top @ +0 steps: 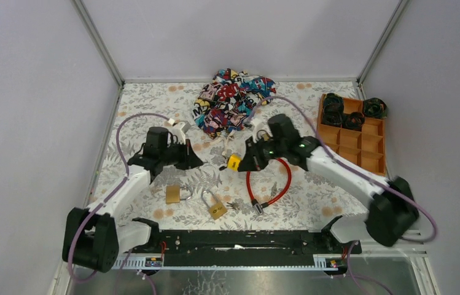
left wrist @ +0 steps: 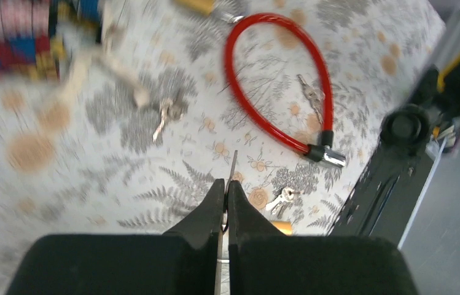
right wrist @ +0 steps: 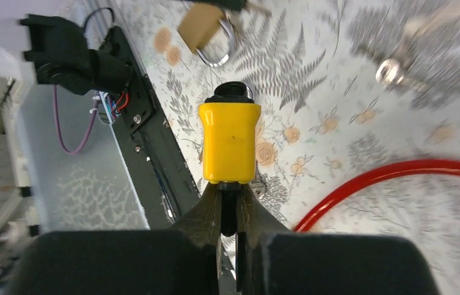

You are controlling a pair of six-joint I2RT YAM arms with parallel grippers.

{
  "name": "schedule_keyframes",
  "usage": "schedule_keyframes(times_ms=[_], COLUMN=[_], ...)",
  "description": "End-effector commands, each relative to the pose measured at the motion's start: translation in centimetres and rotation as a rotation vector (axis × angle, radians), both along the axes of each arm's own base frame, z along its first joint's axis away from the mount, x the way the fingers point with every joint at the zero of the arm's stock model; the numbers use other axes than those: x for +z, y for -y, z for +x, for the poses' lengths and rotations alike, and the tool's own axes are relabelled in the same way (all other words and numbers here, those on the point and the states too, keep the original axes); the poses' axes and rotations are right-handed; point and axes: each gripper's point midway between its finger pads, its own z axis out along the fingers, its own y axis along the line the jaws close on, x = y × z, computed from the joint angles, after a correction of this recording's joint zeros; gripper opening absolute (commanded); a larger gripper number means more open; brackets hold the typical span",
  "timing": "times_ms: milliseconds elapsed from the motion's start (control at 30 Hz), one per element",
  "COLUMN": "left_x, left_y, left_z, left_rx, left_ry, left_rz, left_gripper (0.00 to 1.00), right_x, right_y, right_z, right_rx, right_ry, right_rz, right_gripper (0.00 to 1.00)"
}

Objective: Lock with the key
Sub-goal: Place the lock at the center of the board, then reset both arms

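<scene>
My right hand [right wrist: 230, 192] is clenched on the near end of the yellow block-shaped plastic padlock [right wrist: 230, 141] and holds it off the surface [top: 153, 104]. The padlock points away from my wrist, and a black part shows at its far end. In the top view the padlock [top: 234, 161] sits just left of the top of the red loop of cable lock [top: 270, 184], which lies flat with its black and silver barrel at the loop's near end.

My left hand [left wrist: 226, 184] is clenched on a slim silver metal key [left wrist: 234, 165]. I see the key edge-on, its thin blade poking out past my fingertips. From above, this hand [top: 193, 158] is well left of the red cable lock and level with the loop's top, aimed toward the yellow padlock but apart from it.

Two brass padlocks lie left of the cable lock. The square one [top: 172, 194] is farther left, and the one with the raised shackle [top: 217, 206] is nearer the loop's near end. A loose key [left wrist: 310, 95] rests inside the loop. Beyond the loop lies a crumpled, brightly printed cloth [top: 233, 101], and to the loop's right stands an orange compartment tray [top: 353, 144].
</scene>
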Motion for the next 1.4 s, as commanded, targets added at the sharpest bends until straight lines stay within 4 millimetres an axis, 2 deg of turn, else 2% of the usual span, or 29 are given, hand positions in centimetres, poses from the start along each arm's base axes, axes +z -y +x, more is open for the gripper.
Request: schedule_keyframes(times_ms=[0, 67, 167, 333, 367, 400, 433, 467, 533, 567, 600, 633, 733, 800, 867, 933, 1033, 1133, 1200, 1267, 1367], left_x=[-1.2, -2.3, -4.9, -8.2, -8.7, -9.1, -9.4, -9.5, -8.9, -8.3, -7.8, -7.3, -5.0, -2.8, -0.2, 2.1, 4.1, 4.3, 4.0, 3.9, 3.1], left_y=[-2.1, -2.2, -3.0, -4.2, -4.4, -4.6, -4.9, -5.1, -5.3, -5.4, -5.6, -6.0, -7.0, -7.8, -8.8, -10.1, -12.9, -16.3, -18.1, -19.2, -19.8], left_z=[4.4, 4.4, 4.5, 3.8, 3.6, 3.5, 3.4, 3.3, 3.6, 3.9, 4.2, 4.5, 5.4, 6.1, 6.8, 7.4, 7.8, 7.6, 7.2, 6.9, 6.3], left_rx=[0.391, 0.429, 0.545, 0.631, 0.637, 0.652, 0.667, 0.680, 0.681, 0.682, 0.683, 0.691, 0.716, 0.735, 0.767, 0.770, 0.810, 0.883, 0.917, 0.939, 0.955], left_ry=[-0.103, -0.103, -0.166, -0.231, -0.235, -0.243, -0.250, -0.251, -0.219, -0.196, -0.167, -0.140, -0.064, 0.010, 0.120, 0.271, 0.462, 0.547, 0.587, 0.616, 0.623], left_rz=[-0.173, -0.214, -0.236, -0.188, -0.175, -0.161, -0.150, -0.146, -0.143, -0.141, -0.132, -0.117, -0.082, -0.063, -0.055, -0.007, 0.107, 0.219, 0.285, 0.315, 0.309], left_gripper=[0.00, 0.00, 0.00, 0.00, 0.00, 0.06, 0.21, 0.43, 0.74, 0.86, 0.97, 0.98, 0.99, 0.99, 0.99, 0.99, 0.99, 0.99, 0.99, 0.99, 0.99], right_x=[-2.7, -6.1, -10.5, -14.3, -14.9, -15.2, -15.2, -14.7, -13.3, -12.4, -11.5, -10.3, -6.8, -4.2, -2.2, -0.8, 0.3, 0.7, 0.9, -0.2, -1.5], right_y=[-4.8, -5.2, -5.0, -4.4, -4.2, -4.0, -3.8, -3.7, -3.1, -2.6, -2.1, -1.6, 0.5, 2.6, 5.9, 10.1, 16.8, 22.2, 24.6, 26.9, 28.1], right_z=[0.4, 0.0, -0.3, -0.5, -0.4, -0.3, -0.1, 0.4, 1.6, 2.3, 2.9, 3.4, 5.1, 6.6, 8.6, 10.9, 12.9, 13.4, 13.1, 12.5, 11.3], right_rx=[-0.027, -0.029, -0.051, -0.071, -0.080, -0.088, -0.097, -0.101, -0.137, -0.158, -0.178, -0.196, -0.266, -0.353, -0.490, -0.664, -0.912, -1.110, -1.231, -1.381, -1.473], right_ry=[-0.246, -0.365, -0.486, -0.586, -0.591, -0.591, -0.583, -0.548, -0.463, -0.417, -0.378, -0.338, -0.224, -0.152, -0.077, 0.010, 0.126, 0.237, 0.313, 0.335, 0.326], right_rz=[0.046, -0.034, -0.144, -0.256, -0.278, -0.299, -0.317, -0.326, -0.363, -0.381, -0.395, -0.403, -0.424, -0.412, -0.387, -0.365, -0.371, -0.402, -0.418, -0.420, -0.403], right_gripper=[0.00, 0.00, 0.00, 0.00, 0.05, 0.16, 0.26, 0.37, 0.56, 0.77, 0.93, 0.99, 1.00, 1.00, 1.00, 1.00, 1.00, 1.00, 1.00, 1.00, 1.00])
